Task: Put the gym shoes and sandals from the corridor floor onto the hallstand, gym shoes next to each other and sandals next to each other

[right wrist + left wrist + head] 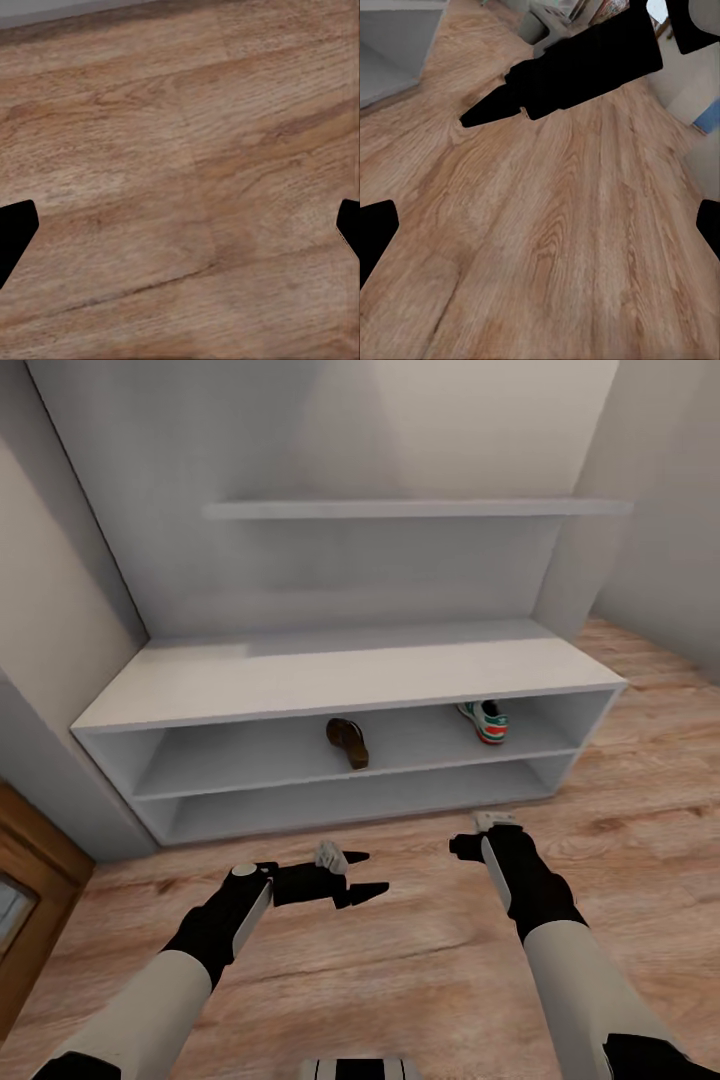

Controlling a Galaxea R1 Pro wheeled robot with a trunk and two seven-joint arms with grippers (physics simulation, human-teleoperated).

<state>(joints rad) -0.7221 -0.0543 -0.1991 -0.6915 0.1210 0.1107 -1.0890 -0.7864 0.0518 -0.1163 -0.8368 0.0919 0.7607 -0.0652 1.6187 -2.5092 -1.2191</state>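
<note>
The hallstand (340, 675) stands ahead of me, pale grey with a thick bench top and two low shelves. On its upper shoe shelf lie one brown sandal (347, 742) near the middle and one gym shoe (485, 721) towards the right, well apart. My left gripper (372, 872) hovers over the corridor floor (400, 960), pointing right, open and empty; its fingers (375, 236) frame bare planks. My right gripper (490, 825) points down at the floor just before the rack, open, with only wood between its fingertips (349, 225).
A wall shelf (420, 508) hangs above the bench. A brown wooden door (30, 880) is at the near left, with walls on both sides. In the left wrist view a black part of the right arm (577, 71) crosses over the floor.
</note>
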